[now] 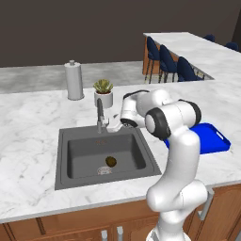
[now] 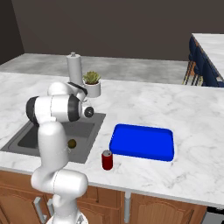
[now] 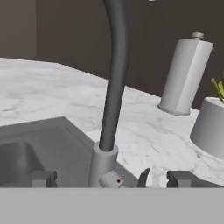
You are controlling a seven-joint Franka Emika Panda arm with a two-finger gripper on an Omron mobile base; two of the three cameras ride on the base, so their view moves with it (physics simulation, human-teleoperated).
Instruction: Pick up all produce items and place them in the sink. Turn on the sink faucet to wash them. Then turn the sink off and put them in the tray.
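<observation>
The marble worktop (image 1: 28, 127) carries a dark sink (image 1: 63, 176) with a blue tray (image 2: 142, 142) to its right. At the sink's far rim, the fingers (image 3: 111, 178) stand released around the faucet (image 3: 114, 83) base. A small brown fruit (image 1: 110, 161) lies beside the drain.

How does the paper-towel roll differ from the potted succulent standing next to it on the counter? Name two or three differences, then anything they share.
The paper-towel roll is a tall, slim, plain cylinder; the potted succulent is short and squat. The roll ends in a small knob on top; the succulent's white pot is topped with spiky green leaves. The roll stands further from the sink faucet; the succulent stands right behind it. Both stand upright on the marble counter behind the sink.
</observation>
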